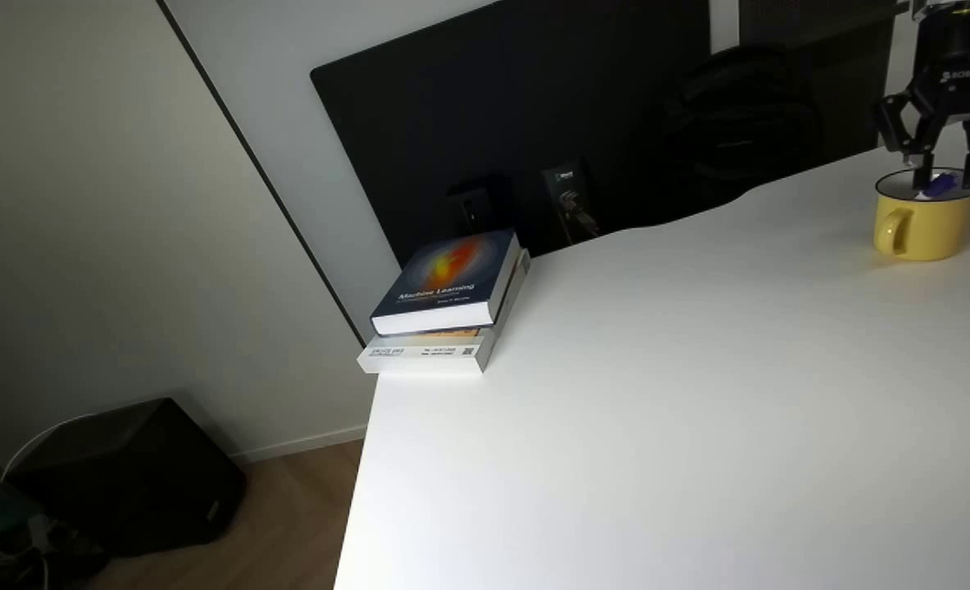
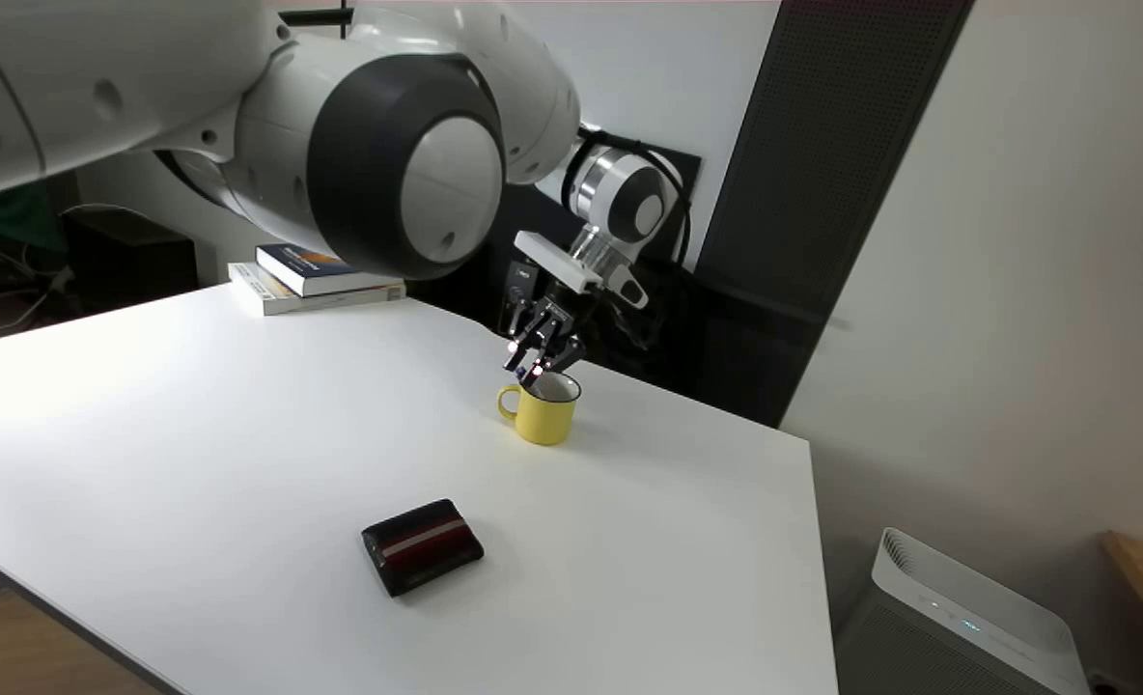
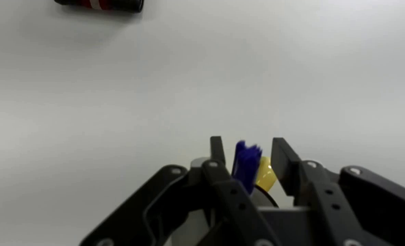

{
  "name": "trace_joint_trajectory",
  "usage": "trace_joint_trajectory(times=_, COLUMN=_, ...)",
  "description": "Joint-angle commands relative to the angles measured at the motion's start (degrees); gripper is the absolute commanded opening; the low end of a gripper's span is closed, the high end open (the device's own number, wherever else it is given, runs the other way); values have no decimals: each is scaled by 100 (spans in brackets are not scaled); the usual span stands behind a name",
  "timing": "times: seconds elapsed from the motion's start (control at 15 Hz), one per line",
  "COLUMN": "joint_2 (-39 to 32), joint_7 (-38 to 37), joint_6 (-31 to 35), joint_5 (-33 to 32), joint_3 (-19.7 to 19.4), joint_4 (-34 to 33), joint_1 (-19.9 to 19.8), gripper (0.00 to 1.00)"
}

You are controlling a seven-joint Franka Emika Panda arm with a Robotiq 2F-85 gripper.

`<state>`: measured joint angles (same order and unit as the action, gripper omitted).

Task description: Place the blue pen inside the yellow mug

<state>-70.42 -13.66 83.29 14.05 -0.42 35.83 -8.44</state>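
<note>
Hand [image 1: 947, 184], jaws apart; blue pen [image 3: 248, 165] apparently loose between them, tilted into the yellow mug [image 1: 936, 229] beneath. Risk: a crooked lift could snag the pen, flicking it out or toppling the mug.

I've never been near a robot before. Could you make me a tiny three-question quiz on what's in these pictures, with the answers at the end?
1. Count: how many books lie stacked in both exterior views?

2. True or false: the jaws are pressed shut against each other.

3. Pick one: besides the blue pen, what is closest to the jaws?
a) the dark striped case
b) the yellow mug
c) the books

Key:
1. Two.
2. False: they stand apart, with the pen's blue end showing between them in the wrist view.
3. b
</note>
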Motion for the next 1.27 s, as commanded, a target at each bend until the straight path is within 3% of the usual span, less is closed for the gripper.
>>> trace_joint_trajectory(times=0.0, joint_2=-186, joint_7=-170, joint_6=-63, joint_5=-40, joint_3=-20, joint_4=-481, joint_1=52, gripper=73)
trace_joint_trajectory(times=0.2, joint_2=-168, joint_7=-39, joint_6=-14, joint_5=-98, joint_3=-31, joint_4=-494, joint_1=129, gripper=93)
trace_joint_trajectory(times=0.33, joint_2=-88, joint_7=386, joint_6=208, joint_5=-312, joint_3=-87, joint_4=-479, joint_1=297, gripper=100)
trace_joint_trajectory(times=0.8, joint_2=255, joint_7=1483, joint_6=1054, joint_5=-799, joint_3=-52, joint_4=-409, joint_1=679, gripper=100)
trace_joint_trajectory(times=1.2, joint_2=231, joint_7=1446, joint_6=1066, joint_5=-748, joint_3=-20, joint_4=-362, joint_1=678, gripper=100)
